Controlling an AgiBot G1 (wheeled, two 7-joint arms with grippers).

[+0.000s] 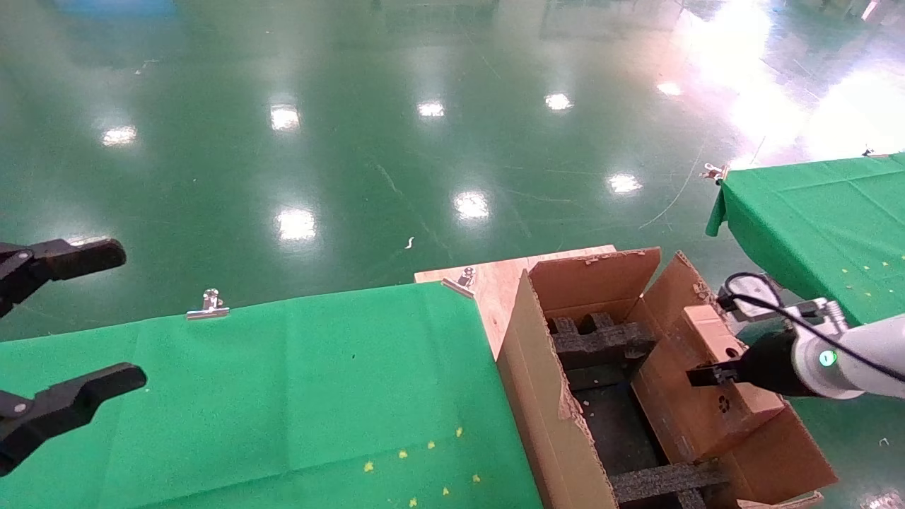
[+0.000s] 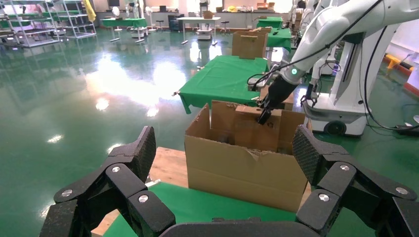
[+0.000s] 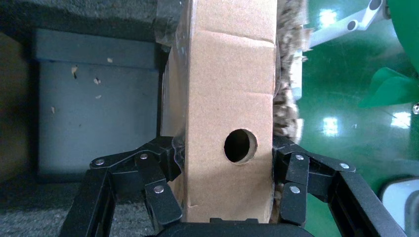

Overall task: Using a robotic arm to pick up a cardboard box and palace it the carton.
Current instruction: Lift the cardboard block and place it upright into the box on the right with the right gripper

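Right gripper: I have it clamped on the cardboard box, 1 finger pressed on each broad side, the round hole facing my wrist camera.
Box position: held tilted at the carton's right wall, its lower part already inside the opening, its upper end above the rim.
Below the grip: black foam inserts and the dark carton floor.
How I'd do it: I judge I should lower slowly, steer off the ragged right flap, level the box, and release only once it rests.
Left gripper: parked wide open and empty, over the green table.
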